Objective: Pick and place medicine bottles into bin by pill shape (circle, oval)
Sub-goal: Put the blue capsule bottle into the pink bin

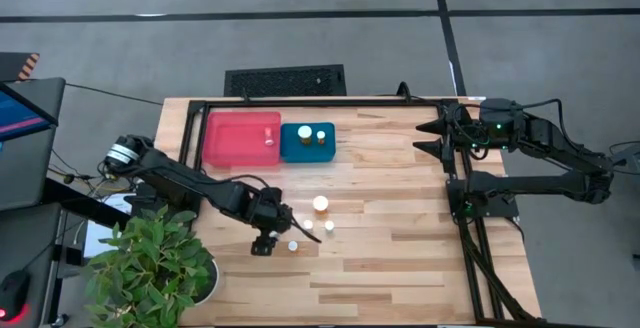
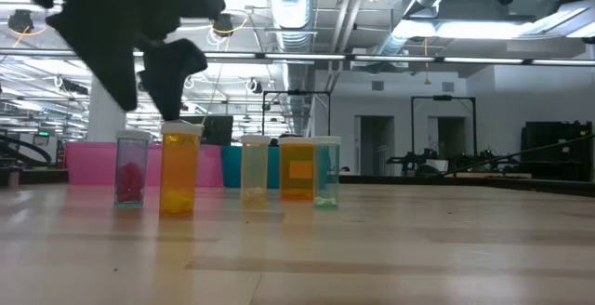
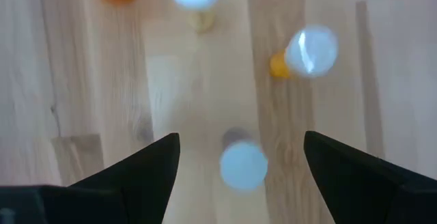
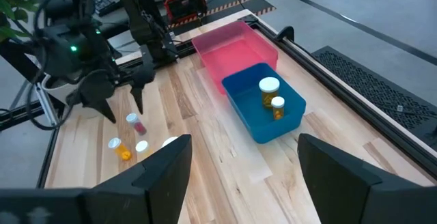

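Left wrist view: left gripper (image 3: 240,157) jaws wide, straddling bottle (image 3: 243,164).

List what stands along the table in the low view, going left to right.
pink bin → clear bottle with red pills → tall orange bottle → clear pale bottle → amber bottle → clear teal-tinted bottle. The left gripper hangs open above the first two bottles.

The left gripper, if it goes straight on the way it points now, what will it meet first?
Most likely the small white-capped bottle standing between the open fingers of the left gripper, then the wooden table. How far above the cap it is cannot be told.
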`<act>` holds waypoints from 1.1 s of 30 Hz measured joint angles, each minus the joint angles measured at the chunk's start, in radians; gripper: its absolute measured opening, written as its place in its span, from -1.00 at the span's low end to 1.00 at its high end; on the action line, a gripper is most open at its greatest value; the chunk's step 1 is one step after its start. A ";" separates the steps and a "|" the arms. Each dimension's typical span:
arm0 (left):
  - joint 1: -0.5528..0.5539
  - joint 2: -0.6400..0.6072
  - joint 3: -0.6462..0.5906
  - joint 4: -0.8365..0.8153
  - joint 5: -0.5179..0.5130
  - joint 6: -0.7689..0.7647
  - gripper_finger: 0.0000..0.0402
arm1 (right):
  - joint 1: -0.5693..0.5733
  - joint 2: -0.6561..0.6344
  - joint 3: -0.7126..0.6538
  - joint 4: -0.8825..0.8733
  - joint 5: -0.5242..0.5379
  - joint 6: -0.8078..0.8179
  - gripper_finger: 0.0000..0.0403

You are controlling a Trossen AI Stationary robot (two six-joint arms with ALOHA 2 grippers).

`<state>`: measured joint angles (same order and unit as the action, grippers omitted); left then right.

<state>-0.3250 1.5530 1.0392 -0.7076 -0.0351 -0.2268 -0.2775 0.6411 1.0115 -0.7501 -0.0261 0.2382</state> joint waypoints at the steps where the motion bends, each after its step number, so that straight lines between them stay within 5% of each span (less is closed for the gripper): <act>1: 0.000 0.000 -0.008 0.003 0.000 -0.002 0.53 | 0.000 0.000 0.000 0.001 0.000 0.000 0.37; 15: 0.001 -0.001 -0.076 0.061 0.039 0.035 0.42 | 0.000 0.000 0.000 0.001 0.000 0.000 0.37; 33: 0.001 0.003 -0.076 0.070 0.036 0.077 -0.01 | 0.000 0.000 0.000 0.001 0.000 -0.001 0.37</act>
<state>-0.3237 1.5558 0.9630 -0.6373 0.0006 -0.1493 -0.2771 0.6407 1.0115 -0.7494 -0.0261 0.2373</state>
